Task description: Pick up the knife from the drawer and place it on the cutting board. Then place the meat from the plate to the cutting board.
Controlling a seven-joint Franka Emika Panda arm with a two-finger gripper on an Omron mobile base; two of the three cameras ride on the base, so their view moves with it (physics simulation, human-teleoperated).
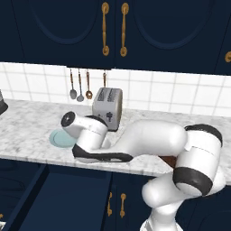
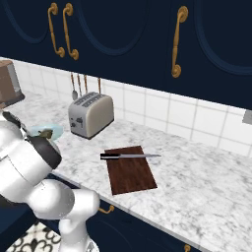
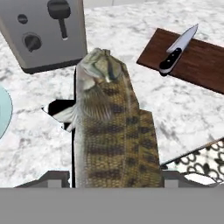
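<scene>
In the hand view my gripper [image 3: 114, 177] is shut on the meat [image 3: 109, 127], a brown streaked fish that stands up between the fingers, clear of the marble counter. The pale blue-green plate [image 3: 3, 114] lies just to its left; it also appears beside my hand [image 1: 58, 139] and behind my arm [image 2: 54, 131]. The knife [image 2: 129, 156] lies across the far end of the dark wooden cutting board [image 2: 132, 174], handle to the left. Both sit up and to the right of the meat, the knife [image 3: 177, 49] on the board [image 3: 199, 65]. The navy drawer [image 1: 72, 194] stands open under the counter.
A silver toaster [image 1: 108, 107] stands against the tiled wall between plate and board, close to my hand [image 3: 41, 33]. Spoons and ladles [image 1: 80, 86] hang on the wall behind it. Bare marble counter stretches right of the board [image 2: 206, 182].
</scene>
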